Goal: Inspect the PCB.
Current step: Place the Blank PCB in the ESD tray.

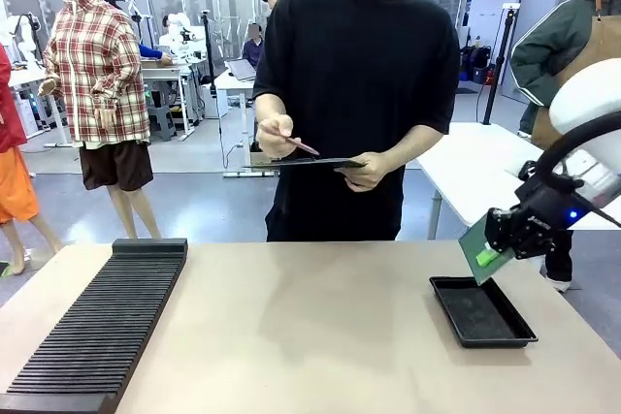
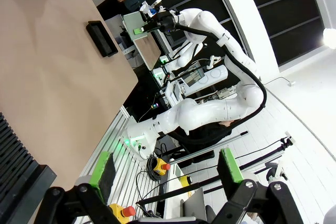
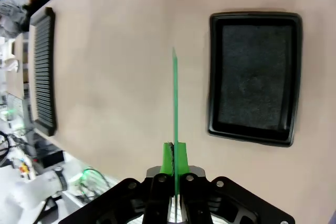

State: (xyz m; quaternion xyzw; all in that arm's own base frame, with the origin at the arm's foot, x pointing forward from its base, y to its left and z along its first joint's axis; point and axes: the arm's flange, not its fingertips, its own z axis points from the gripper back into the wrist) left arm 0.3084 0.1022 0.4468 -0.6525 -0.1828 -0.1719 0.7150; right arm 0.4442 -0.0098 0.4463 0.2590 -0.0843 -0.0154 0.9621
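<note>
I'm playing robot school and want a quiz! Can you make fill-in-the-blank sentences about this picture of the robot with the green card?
1. The right gripper is shut on the thin green ____.
2. The PCB is held up in the air above the table, beside the shallow ____ tray.
3. The left gripper has its jaws ____ and holds nothing.
4. The person across the table holds a clipboard in one hand and a ____ in the other.

Missing words: PCB; black; open; pen

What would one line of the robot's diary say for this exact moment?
right gripper: shut on PCB, held edge-up above table | black tray: nothing in it | left gripper: open, holding nothing | person: holding clipboard
</note>
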